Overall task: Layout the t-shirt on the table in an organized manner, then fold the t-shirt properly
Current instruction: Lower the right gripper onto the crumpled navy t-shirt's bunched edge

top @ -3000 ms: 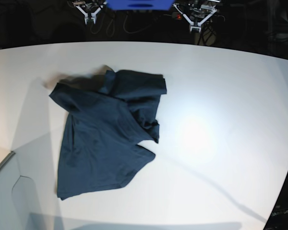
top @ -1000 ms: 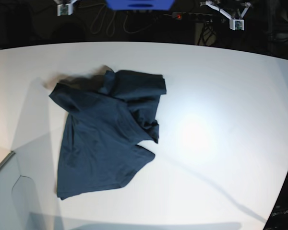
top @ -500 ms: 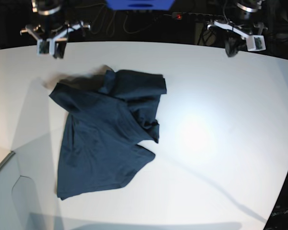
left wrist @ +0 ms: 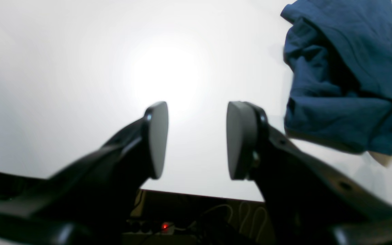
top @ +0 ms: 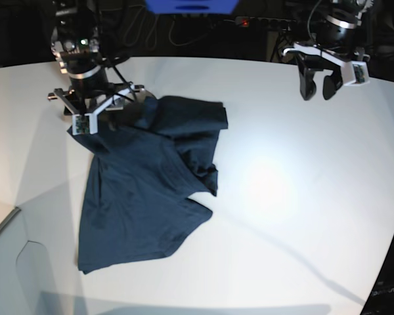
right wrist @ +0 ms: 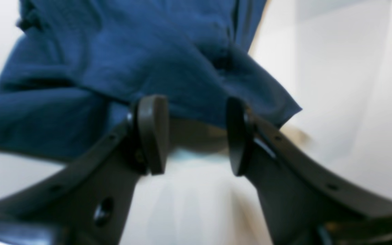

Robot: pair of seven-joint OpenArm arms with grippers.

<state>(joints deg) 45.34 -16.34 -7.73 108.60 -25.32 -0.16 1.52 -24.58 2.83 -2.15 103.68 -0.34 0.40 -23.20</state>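
Your right gripper (top: 94, 111) hangs over the far corner of the t-shirt (top: 144, 184), its jaws parted with nothing between them; in the right wrist view the navy cloth lies just beyond the tips. Your left gripper (top: 318, 82) stands well apart from the shirt, above bare surface (top: 302, 197), jaws likewise parted and empty.

The shirt lies crumpled on your right half of the surface, its upper part doubled over itself and its hem toward the near edge.

Risk: if you close the right jaws where the cloth is bunched, you will likely pinch more than one layer, and a lift would drag the folds along instead of opening them. A descent too deep may press the tips against the glossy top.

Room: the wide bare area beside the shirt, under the left arm, offers ample space for spreading. The curved far edge sits close behind both arms.
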